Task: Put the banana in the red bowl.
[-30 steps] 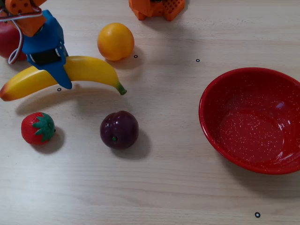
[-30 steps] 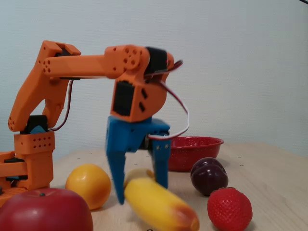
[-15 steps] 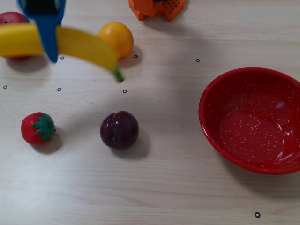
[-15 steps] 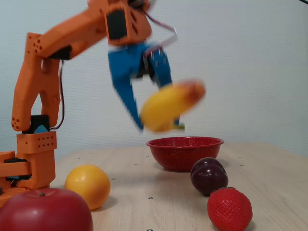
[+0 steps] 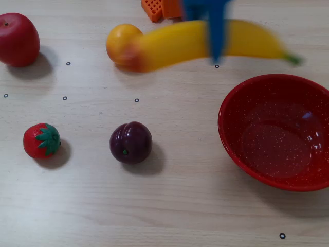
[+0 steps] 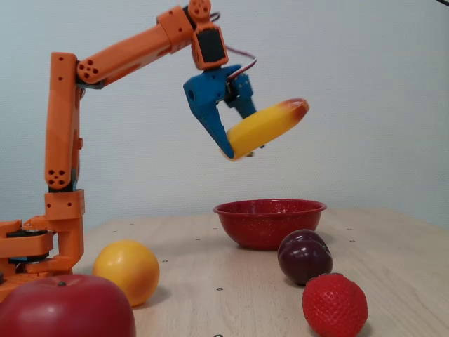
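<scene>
I have the banana aloft, clamped near its middle between the blue fingers of the end effector, which is closed on it. In the side-on fixed view the fruit hangs tilted, orange-red end raised toward the camera, high above the surface and roughly over the bowl. The top-down fixed view is more telling: the banana, blurred, lies across the upper part of the picture, its green stem reaching past the bowl's upper rim while the blunt end overlaps the orange.

The step in hand, as I judge it, is the carry; the fruit is lifted but not yet centred over the bowl.

The next move calls for bringing the arm toward the bowl's middle, lowering, then opening the fingers. Since the banana looks nearly as long as the bowl is wide, an off-centre release could leave it propped on the rim.

The apple, strawberry and plum lie well apart from the bowl.
</scene>
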Motion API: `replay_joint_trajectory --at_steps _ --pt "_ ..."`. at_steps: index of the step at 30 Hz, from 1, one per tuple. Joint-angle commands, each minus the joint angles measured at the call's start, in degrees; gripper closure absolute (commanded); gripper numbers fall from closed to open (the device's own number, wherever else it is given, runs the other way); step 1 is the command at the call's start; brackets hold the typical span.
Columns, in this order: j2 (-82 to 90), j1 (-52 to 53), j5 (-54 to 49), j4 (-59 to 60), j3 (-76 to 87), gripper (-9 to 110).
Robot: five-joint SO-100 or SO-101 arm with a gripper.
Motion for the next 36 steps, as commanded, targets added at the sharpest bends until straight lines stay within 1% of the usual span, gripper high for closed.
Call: replay_joint_trajectory --at_steps 1,5,9,15,24,25,28,30,32,36 --pt "1.14 5.98 -2.64 -4.92 -6.33 101" --pt "-5.71 12.30 -4.48 -5.62 -12.22 101" --pt "-12.83 15.03 -5.71 -5.01 -17.58 101" --pt "-22.85 15.38 -6.33 -5.98 -24.35 101" --pt "-30.32 13.80 -3.96 -9.40 -25.14 101" --pt "-30.59 13.71 -2.64 -9.40 -24.61 99" --pt "-30.85 12.74 -0.70 -9.40 -21.80 76" --pt "-30.94 12.13 0.35 -9.14 -20.92 64" --pt "-30.94 11.87 0.79 -8.96 -21.01 59" --pt "-29.53 11.51 1.76 -9.23 -21.18 56"
